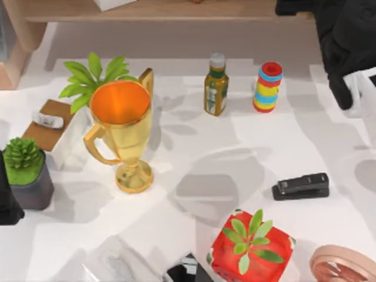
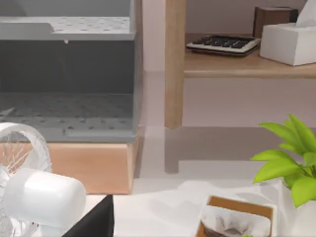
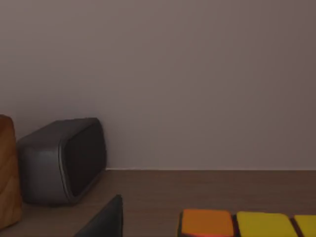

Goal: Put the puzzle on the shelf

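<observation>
The puzzle [image 3: 249,223] sits low over the shelf [image 3: 197,190] board in the right wrist view, orange and yellow tiles up, a dark speaker [image 3: 64,160] at ten o'clock. Whether the right pincer grips or has let go, I cannot tell. Judged risk: releasing above the board would let the puzzle tumble toward the surface [image 1: 194,147]. The left arm [image 1: 9,202] idles at nine o'clock.

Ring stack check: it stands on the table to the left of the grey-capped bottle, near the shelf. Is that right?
Not quite. In the top view the ring stack stands on the table to the right of the grey-capped bottle, not the left. It is indeed near the shelf.
</observation>
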### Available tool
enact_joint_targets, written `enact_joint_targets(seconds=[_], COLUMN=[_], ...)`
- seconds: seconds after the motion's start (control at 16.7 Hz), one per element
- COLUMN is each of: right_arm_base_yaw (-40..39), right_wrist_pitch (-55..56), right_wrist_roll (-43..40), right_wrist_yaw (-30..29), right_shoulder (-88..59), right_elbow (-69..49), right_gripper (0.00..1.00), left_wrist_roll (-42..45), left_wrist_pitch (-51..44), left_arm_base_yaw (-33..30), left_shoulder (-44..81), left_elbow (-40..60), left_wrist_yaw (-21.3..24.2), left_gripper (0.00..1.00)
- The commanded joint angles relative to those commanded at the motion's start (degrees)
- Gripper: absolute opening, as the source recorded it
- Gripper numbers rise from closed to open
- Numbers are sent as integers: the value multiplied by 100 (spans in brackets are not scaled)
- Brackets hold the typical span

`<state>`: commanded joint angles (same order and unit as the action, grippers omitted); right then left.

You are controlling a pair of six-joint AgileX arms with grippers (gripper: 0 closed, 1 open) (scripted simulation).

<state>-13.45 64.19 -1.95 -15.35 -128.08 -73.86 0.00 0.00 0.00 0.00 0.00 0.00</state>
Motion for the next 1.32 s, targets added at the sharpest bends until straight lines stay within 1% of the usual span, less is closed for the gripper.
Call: enact_joint_targets(seconds=[0.3, 0.48, 0.66, 0.84, 1.08, 1.32], right_arm_base_yaw=[-17, 15, 301, 966, 2329, 3850], right_wrist_pitch=[4, 336, 1145, 2102, 3080, 3500], right_wrist_roll=[-3, -343, -1167, -2331, -4135, -5950], right_wrist_yaw=[3, 342, 1126, 2125, 3513, 4701], right_shoulder=[6, 289, 823, 1525, 2285, 2489], right_elbow=[8, 344, 1054, 1978, 3256, 4280], right_gripper=[100, 100, 100, 100, 100, 100], left_wrist_roll=[0, 0, 0, 0, 0, 0], left_wrist_pitch=[0, 0, 0, 0, 0, 0], left_arm_base_yaw=[0, 0, 0, 0, 0, 0], left_shoulder=[0, 0, 0, 0, 0, 0], left_elbow=[0, 0, 0, 0, 0, 0], left_wrist_yaw=[0, 0, 0, 0, 0, 0], left_gripper=[100, 100, 100, 100, 100, 100])
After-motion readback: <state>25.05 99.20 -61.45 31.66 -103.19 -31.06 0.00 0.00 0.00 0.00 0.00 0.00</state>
